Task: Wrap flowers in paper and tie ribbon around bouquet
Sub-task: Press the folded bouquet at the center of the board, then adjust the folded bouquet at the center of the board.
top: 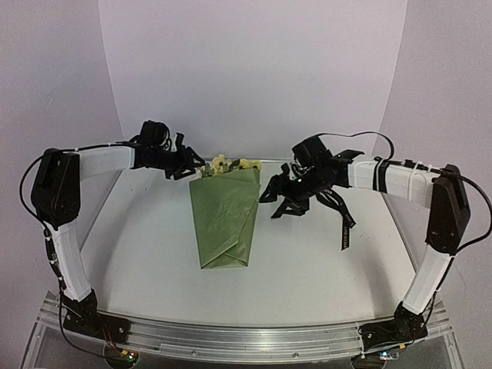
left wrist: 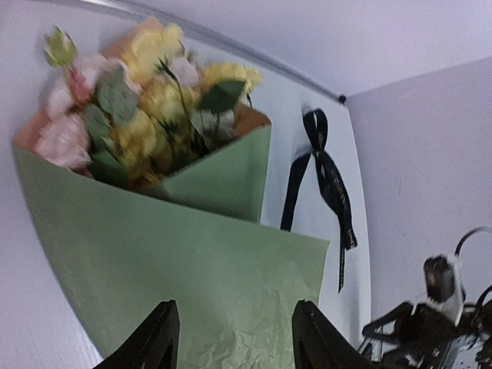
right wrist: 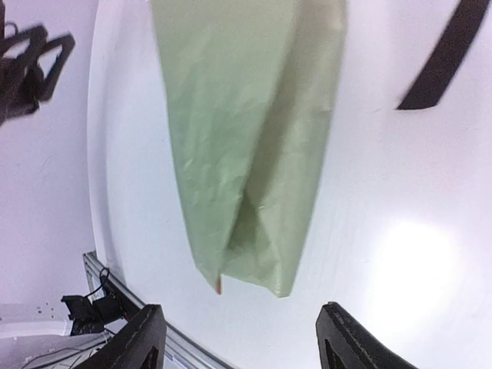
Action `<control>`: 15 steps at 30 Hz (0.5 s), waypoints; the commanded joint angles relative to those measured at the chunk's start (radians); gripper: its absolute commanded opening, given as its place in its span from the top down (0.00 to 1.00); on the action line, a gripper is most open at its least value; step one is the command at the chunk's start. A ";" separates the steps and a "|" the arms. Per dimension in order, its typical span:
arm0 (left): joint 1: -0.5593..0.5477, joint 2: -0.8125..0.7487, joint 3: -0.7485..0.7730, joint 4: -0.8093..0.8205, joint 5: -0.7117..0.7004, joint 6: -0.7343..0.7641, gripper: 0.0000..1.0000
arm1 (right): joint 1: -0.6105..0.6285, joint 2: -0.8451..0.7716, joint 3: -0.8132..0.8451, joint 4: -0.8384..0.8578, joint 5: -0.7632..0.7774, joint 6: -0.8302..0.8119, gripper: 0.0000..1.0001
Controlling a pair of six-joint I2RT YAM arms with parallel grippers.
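The bouquet (top: 224, 223), a green cone showing yellow blossoms (top: 227, 164), is laid near the table's (top: 146, 254) far edge. The left claw (left wrist: 234, 338) and right claw (right wrist: 238, 338) are spread open beside it.

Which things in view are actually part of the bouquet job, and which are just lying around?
Job:
- bouquet: flowers in a paper cone
- ribbon, loose beside it, not yet tied on

Not the job:
- table
- metal rail at the near edge
No stray loose items visible.
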 commanded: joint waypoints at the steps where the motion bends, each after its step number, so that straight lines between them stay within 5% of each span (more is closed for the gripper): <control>1: -0.128 0.064 -0.003 0.014 -0.028 0.034 0.53 | -0.070 -0.008 -0.062 -0.087 0.052 -0.048 0.30; 15: -0.360 0.330 0.177 0.003 0.023 -0.010 0.66 | -0.146 0.023 -0.112 -0.088 0.065 -0.054 0.32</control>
